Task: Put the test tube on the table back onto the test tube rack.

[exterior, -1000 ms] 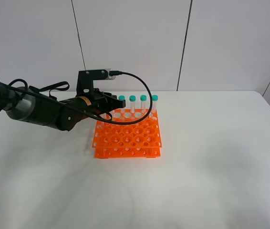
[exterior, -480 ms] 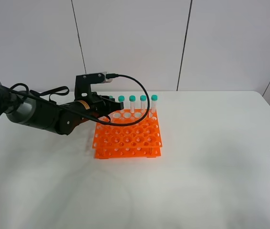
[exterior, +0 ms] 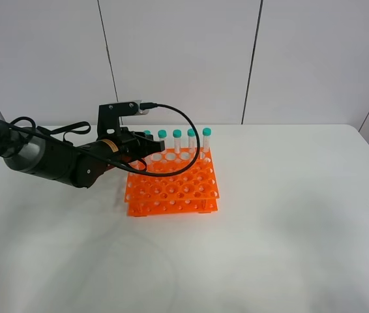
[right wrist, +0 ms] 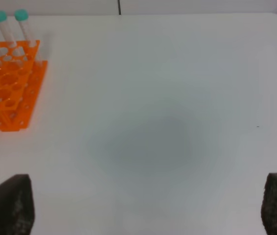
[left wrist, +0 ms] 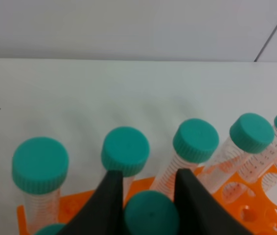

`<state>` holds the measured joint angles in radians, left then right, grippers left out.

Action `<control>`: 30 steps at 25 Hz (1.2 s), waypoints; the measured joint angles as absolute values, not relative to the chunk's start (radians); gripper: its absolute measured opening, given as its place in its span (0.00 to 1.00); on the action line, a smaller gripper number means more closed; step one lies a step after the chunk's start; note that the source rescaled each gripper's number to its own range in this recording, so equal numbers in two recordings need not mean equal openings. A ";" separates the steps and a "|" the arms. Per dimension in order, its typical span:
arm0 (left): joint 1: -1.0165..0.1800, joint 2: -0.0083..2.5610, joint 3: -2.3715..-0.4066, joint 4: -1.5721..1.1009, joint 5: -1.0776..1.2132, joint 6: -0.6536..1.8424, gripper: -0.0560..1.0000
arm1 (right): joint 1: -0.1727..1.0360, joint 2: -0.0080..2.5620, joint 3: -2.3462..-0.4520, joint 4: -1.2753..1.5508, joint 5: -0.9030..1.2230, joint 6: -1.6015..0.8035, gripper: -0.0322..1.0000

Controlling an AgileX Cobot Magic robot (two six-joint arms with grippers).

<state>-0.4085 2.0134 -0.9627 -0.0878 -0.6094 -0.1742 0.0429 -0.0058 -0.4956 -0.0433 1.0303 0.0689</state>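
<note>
Left gripper (left wrist: 148, 196): fingers (left wrist: 110, 196) pressed in on the teal cap of the test tube (left wrist: 150, 215), held over the far left corner of the test tube rack (exterior: 171, 186); tube body hidden below the cap, so whether its tip sits in a hole cannot be told.

Test tube rack: orange, on the table (exterior: 289, 228) just right of the left arm; five capped tubes (exterior: 177, 140) upright in its back row, the nearest two caps flanking the gripper fingers.

Right gripper (right wrist: 143, 210): spread wide, holding nothing, over bare table well right of the rack.

Risks, as judged:
- Fingers pass close between neighbouring caps; a sideways drift could knock a standing tube or tilt it in its hole
- Rack is light and free on the table; a tube pressed down off-centre on the grid could shove or tip it
- Release before the tip is seated could let the tube topple across the rack

Change from the earlier frame: left arm lies lower and further left of the rack, with more of the back-row caps showing; rack sits slightly skewed and shifted left, suggesting it has been nudged; right side unchanged
</note>
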 joint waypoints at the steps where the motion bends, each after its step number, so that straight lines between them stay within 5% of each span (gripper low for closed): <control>1: -0.408 2.013 -0.961 -0.076 -0.604 -0.172 0.06 | 0.043 -0.006 -0.496 -0.043 1.030 0.069 1.00; 17: -0.403 2.015 -0.958 -0.019 -0.592 -0.169 0.06 | 0.043 -0.006 -0.496 -0.043 1.030 0.069 1.00; 24: -0.403 2.015 -0.955 0.010 -0.558 -0.182 0.20 | 0.043 -0.006 -0.496 -0.043 1.030 0.069 1.00; 30: -0.403 2.015 -0.955 0.020 -0.562 -0.237 0.23 | 0.043 -0.006 -0.496 -0.043 1.030 0.069 1.00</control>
